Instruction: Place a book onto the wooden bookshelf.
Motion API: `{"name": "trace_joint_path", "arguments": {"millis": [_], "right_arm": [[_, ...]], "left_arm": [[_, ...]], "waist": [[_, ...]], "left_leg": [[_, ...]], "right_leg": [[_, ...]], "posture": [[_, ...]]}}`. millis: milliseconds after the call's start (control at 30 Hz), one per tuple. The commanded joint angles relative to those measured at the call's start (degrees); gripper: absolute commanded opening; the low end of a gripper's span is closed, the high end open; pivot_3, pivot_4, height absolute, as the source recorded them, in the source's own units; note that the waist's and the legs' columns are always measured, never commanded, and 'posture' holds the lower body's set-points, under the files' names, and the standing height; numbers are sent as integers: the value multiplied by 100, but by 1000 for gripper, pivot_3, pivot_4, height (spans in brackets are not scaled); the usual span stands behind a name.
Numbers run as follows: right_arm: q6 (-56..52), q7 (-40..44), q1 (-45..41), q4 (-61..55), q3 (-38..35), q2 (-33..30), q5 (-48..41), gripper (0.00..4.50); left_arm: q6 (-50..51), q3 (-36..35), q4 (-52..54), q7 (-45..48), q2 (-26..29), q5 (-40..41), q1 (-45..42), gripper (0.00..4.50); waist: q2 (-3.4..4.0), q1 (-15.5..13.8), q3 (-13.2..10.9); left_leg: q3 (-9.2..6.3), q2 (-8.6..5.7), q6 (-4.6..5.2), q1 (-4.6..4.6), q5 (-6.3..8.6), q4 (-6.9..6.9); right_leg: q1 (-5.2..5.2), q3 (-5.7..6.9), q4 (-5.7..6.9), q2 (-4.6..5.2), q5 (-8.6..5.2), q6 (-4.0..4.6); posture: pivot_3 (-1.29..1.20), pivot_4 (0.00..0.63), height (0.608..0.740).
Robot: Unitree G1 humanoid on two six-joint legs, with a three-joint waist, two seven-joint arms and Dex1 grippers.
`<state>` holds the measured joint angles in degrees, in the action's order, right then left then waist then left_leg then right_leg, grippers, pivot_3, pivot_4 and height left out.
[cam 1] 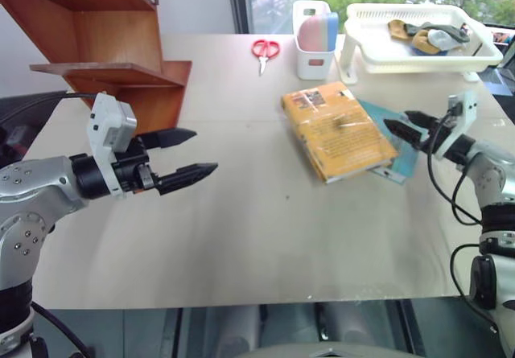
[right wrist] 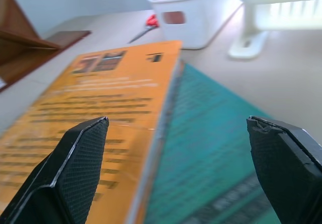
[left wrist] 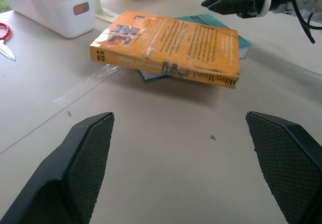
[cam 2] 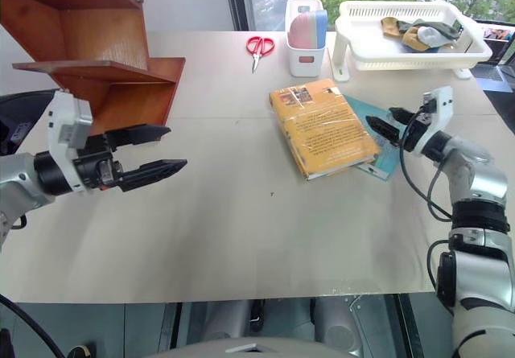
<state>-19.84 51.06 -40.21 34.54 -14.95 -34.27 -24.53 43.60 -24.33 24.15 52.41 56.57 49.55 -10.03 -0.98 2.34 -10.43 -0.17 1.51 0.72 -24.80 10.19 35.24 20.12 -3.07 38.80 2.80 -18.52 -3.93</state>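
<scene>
Book [cam 1: 339, 132] is seen flat on the table [cam 1: 241, 237], atop a teal book [cam 1: 402, 155]; it is approached by the open-jawed right gripper [cam 1: 405, 125]. A grasp is needed next.

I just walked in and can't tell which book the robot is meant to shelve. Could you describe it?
Find the white dish rack at the table's far right. Just in front of it the book lies flat across a teal book. It is the thicker, orange-yellow one on top.
</scene>
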Motion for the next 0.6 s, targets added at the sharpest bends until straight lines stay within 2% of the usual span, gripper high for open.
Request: {"name": "trace_joint_path", "arguments": {"millis": [33, 600], "right_arm": [[358, -409, -347, 428, -259, -119, 113, 4500], [1185, -1486, -1271, 2635, -60, 4, 955, 4500]], "left_arm": [[-89, -202, 120, 3, 1, 40, 1, 4422], [-82, -312, 177, -17, 32, 52, 133, 4422]], "waist": [[0, 3, 0], [0, 12, -3]], "left_leg": [[1, 0, 0, 1, 0, 0], [11, -2, -1, 0, 0, -5]], "right_leg": [[1, -1, 1, 0, 0, 0], [7, -12, 0, -1, 0, 0]], "posture": [[0, 150, 740], [0, 150, 740]]}}
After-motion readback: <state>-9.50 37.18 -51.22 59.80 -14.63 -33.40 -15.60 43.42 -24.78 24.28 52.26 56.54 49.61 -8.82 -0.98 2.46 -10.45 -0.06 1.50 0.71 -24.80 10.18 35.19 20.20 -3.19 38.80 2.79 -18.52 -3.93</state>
